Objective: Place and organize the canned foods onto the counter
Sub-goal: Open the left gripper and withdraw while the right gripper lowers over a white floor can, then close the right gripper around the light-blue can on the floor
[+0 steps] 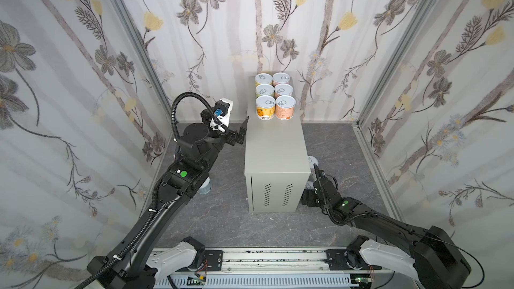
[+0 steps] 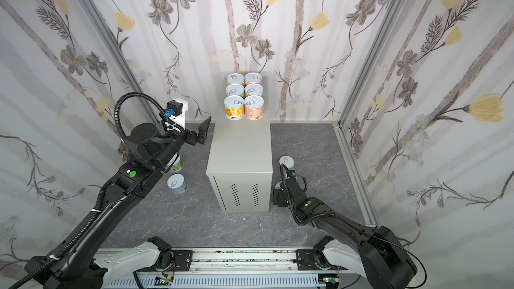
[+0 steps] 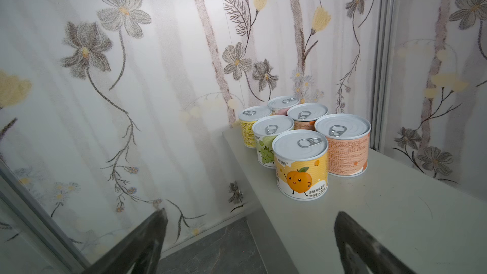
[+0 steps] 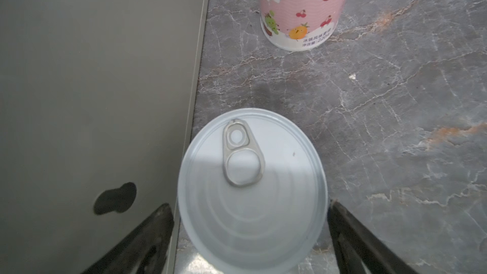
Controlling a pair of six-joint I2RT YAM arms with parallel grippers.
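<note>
Several cans (image 1: 274,98) stand in two close columns at the far end of the counter (image 1: 275,145), also seen as cans (image 3: 303,151) in the left wrist view. My left gripper (image 1: 242,130) (image 3: 251,213) hovers open and empty at the counter's left edge, short of the orange-label can (image 3: 301,170). Low on the floor, right of the counter, my right gripper (image 2: 279,183) (image 4: 249,205) stands open. Its fingers flank a silver-lidded can (image 4: 250,180); a thin gap shows on the counter's side. A pink can (image 4: 300,14) (image 2: 286,161) stands just beyond.
On the dark marbled floor (image 2: 194,218), left of the counter, are a light blue can (image 2: 177,184) and a green can (image 2: 177,164) half under my left arm. Flowered walls with metal posts (image 2: 353,101) close in three sides. The arms' rail (image 2: 242,259) runs along the front.
</note>
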